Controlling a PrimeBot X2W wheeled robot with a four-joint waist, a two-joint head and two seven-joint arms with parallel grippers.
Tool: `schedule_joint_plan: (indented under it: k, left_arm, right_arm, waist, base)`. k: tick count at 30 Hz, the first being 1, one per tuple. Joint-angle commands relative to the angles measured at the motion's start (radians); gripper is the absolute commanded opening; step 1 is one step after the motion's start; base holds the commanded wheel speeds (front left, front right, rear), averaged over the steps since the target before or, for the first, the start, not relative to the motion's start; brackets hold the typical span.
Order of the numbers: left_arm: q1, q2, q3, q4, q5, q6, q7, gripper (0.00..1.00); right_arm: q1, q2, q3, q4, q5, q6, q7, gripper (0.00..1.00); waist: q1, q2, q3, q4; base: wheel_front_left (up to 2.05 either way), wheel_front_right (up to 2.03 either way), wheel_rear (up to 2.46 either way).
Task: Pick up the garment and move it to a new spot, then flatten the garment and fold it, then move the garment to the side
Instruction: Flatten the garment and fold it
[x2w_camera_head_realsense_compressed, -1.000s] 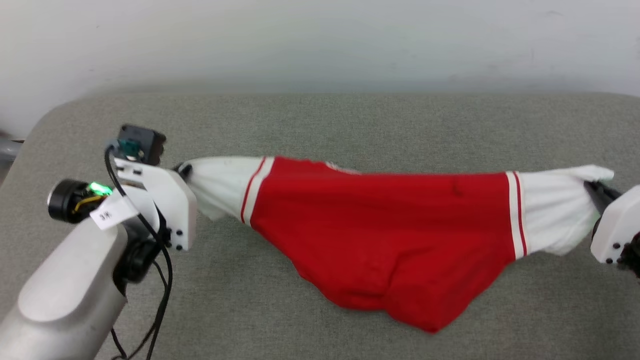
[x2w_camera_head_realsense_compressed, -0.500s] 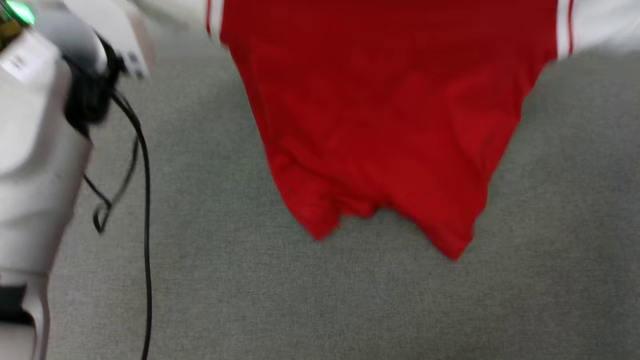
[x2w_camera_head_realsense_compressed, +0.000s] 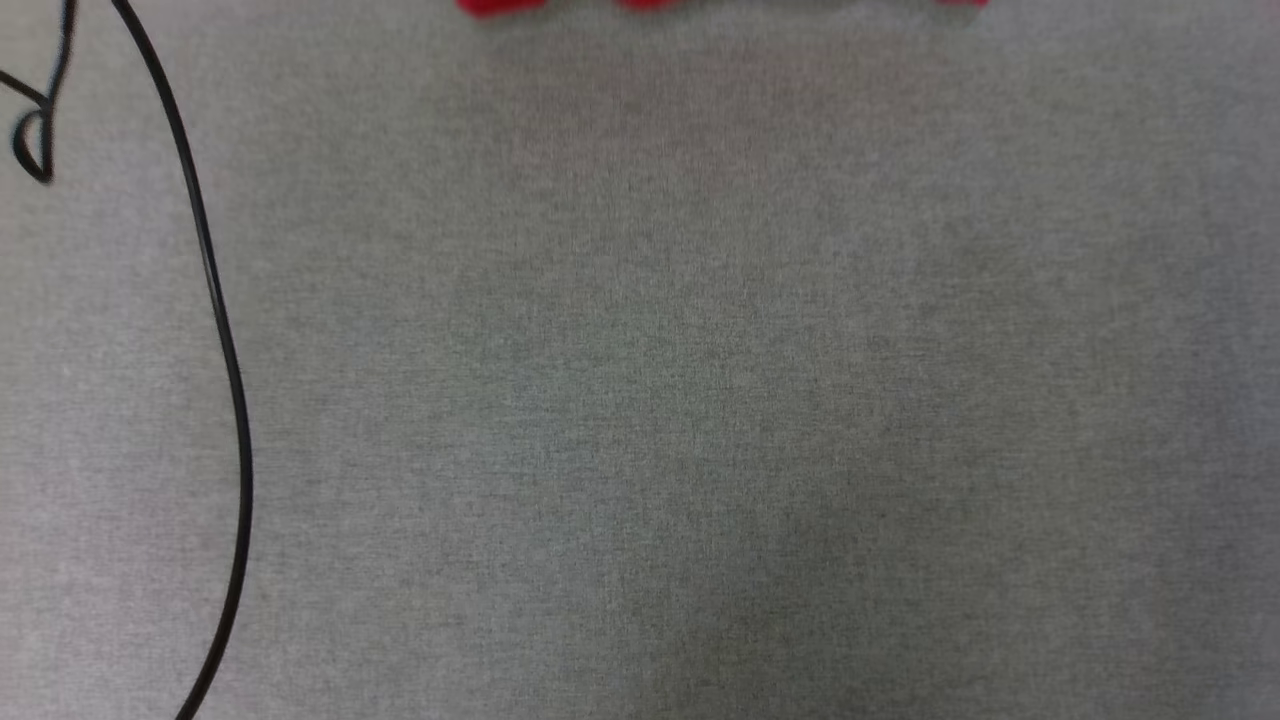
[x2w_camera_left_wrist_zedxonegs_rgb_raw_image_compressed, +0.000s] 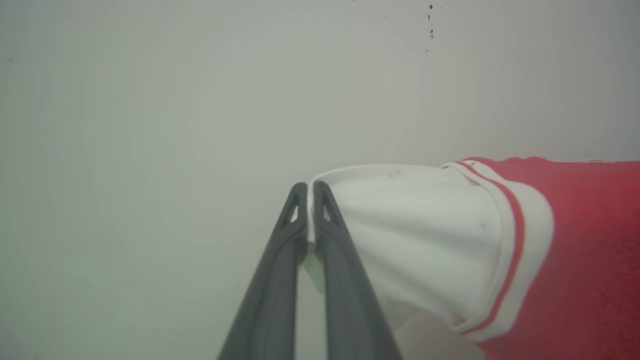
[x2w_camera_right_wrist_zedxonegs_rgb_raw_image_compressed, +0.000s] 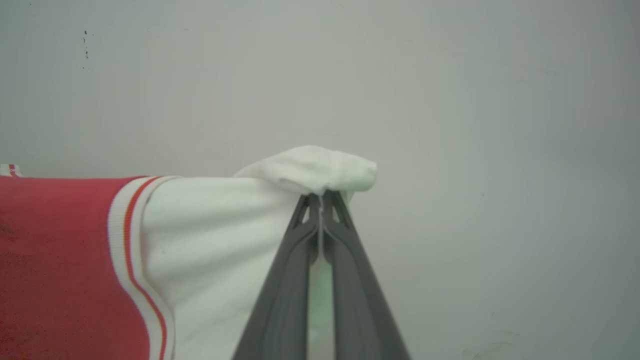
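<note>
Left wrist view: left gripper (x2w_camera_left_wrist_zedxonegs_rgb_raw_image_compressed: 310, 187), two long dark fingers pinched tight on a sleeve edge of the bright red jersey shirt with white sleeves and red-and-white striped trim (x2w_camera_left_wrist_zedxonegs_rgb_raw_image_compressed: 435, 235). The shirt extends to this gripper's right, against a pale grey wall (x2w_camera_left_wrist_zedxonegs_rgb_raw_image_compressed: 150, 125).
Right wrist view: right gripper (x2w_camera_right_wrist_zedxonegs_rgb_raw_image_compressed: 320, 198), clamped on the other, bunched sleeve, with the red body to its left.
Head view: grey woven-fabric counter (x2w_camera_head_realsense_compressed: 700, 400), thin black cable (x2w_camera_head_realsense_compressed: 225, 350), red slivers at the top edge.
</note>
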Motion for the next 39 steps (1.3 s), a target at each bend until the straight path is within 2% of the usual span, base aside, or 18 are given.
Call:
schedule_joint_plan:
  k: [1, 9, 11, 13, 15, 20, 26, 33, 39]
  left_arm:
    - [-0.013, 0.001, 0.003, 0.011, 0.004, -0.002, -0.013, 0.00]
    - [0.003, -0.026, 0.024, 0.117, -0.043, -0.044, -0.079, 0.00]
    - [0.030, -0.038, 0.031, 0.144, -0.066, -0.063, -0.093, 0.00]
    - [0.067, -0.062, 0.061, 0.168, -0.124, -0.109, -0.099, 0.00]
    - [0.115, -0.062, 0.071, 0.193, -0.148, -0.138, -0.107, 0.00]
    - [0.275, -0.075, 0.082, 0.237, -0.194, -0.175, -0.140, 0.00]
    - [0.506, -0.074, 0.086, 0.240, -0.234, -0.193, -0.167, 0.00]
    - [0.760, -0.062, 0.111, 0.158, -0.249, -0.198, -0.180, 0.00]
    - [0.968, -0.060, 0.156, 0.028, -0.223, -0.156, -0.180, 0.00]
  right_arm:
    - [-0.020, 0.006, 0.006, 0.013, -0.003, -0.002, -0.010, 0.00]
    - [-0.066, 0.030, 0.077, 0.128, 0.028, -0.002, -0.075, 0.00]
    - [-0.038, 0.043, 0.095, 0.158, 0.056, -0.002, -0.096, 0.00]
    - [-0.003, 0.058, 0.115, 0.186, 0.087, -0.002, -0.117, 0.00]
    - [0.038, 0.064, 0.132, 0.203, 0.121, -0.002, -0.141, 0.00]
    - [0.211, 0.071, 0.192, 0.205, 0.205, -0.002, -0.195, 0.00]
    - [0.467, 0.044, 0.246, 0.133, 0.304, -0.002, -0.243, 0.00]
    - [0.770, 0.011, 0.236, 0.013, 0.377, -0.002, -0.264, 0.00]
    - [1.013, 0.018, 0.168, -0.068, 0.402, -0.002, -0.253, 0.00]
  waist:
    - [-0.0002, 0.0000, 0.033, 0.000]
    - [-0.0002, 0.0000, 0.123, 0.022]
    - [-0.0002, 0.0000, 0.131, 0.026]
    - [-0.0002, 0.0000, 0.130, 0.027]
    - [-0.0002, 0.0000, 0.123, 0.027]
    - [-0.0002, 0.0000, 0.095, 0.029]
    - [-0.0002, 0.0000, 0.033, 0.024]
    - [-0.0002, 0.0000, -0.069, 0.024]
    - [-0.0002, 0.0000, -0.169, 0.043]
  base:
    - [0.00, 0.00, 0.00]
    - [0.00, 0.00, 0.00]
    - [0.00, 0.00, 0.00]
    - [0.00, 0.00, 0.00]
    - [0.00, 0.00, 0.00]
    - [0.00, 0.00, 0.00]
    - [0.00, 0.00, 0.00]
    - [0.00, 0.00, 0.00]
    - [0.00, 0.00, 0.00]
